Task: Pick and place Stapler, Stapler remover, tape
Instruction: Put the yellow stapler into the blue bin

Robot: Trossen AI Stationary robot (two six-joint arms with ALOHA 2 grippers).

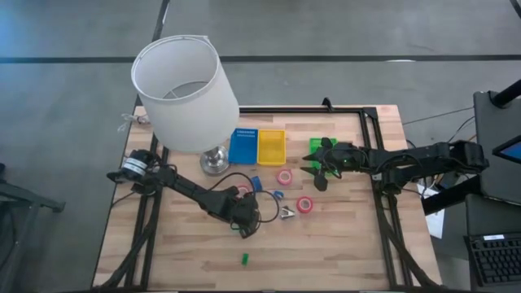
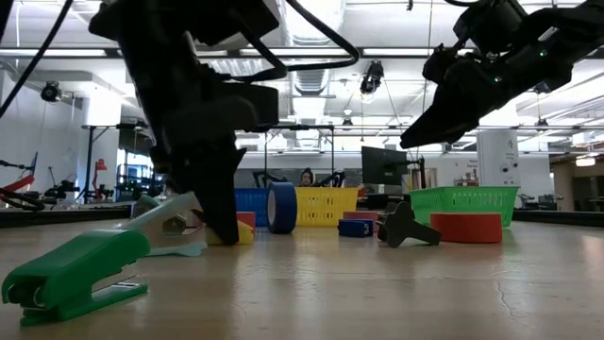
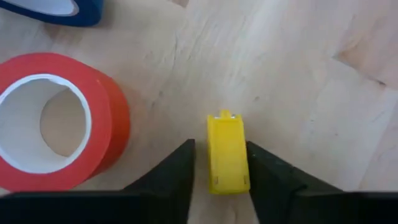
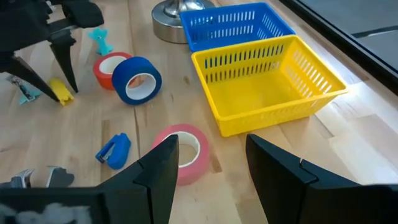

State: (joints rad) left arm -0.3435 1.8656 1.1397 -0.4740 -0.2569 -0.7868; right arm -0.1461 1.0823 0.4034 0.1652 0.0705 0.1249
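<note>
My left gripper [image 3: 219, 144] is open, low over the table's middle [image 1: 244, 218]. Its fingers stand along either long side of a small yellow stapler [image 3: 227, 155] lying flat on the wood. A red tape roll [image 3: 56, 121] and a blue roll [image 4: 137, 79] lie beside it. The silvery stapler remover [image 1: 286, 213] lies to the right of that gripper. My right gripper [image 4: 211, 140] is open and raised clear of the table [image 2: 425, 127], near a pink tape roll [image 4: 186, 152]. Another pink roll [image 1: 305, 204] lies nearer. A green stapler [image 1: 244, 259] rests by the near edge. My left gripper comes from above, pointing down, with the yellow stapler between its fingers, which lie along it. One finger [image 3: 264, 171] stands right at the stapler's long side [image 3: 245, 158]; I cannot tell whether it touches. The other finger stands a little off.
A lamp with a white shade [image 1: 186, 89] and a metal base [image 1: 214, 163] stands at the far left. Blue [image 1: 242, 146], yellow [image 1: 271, 146] and green [image 1: 321, 145] trays line the far side. A small blue stapler [image 4: 114, 149] and teal pieces [image 4: 99, 40] lie about.
</note>
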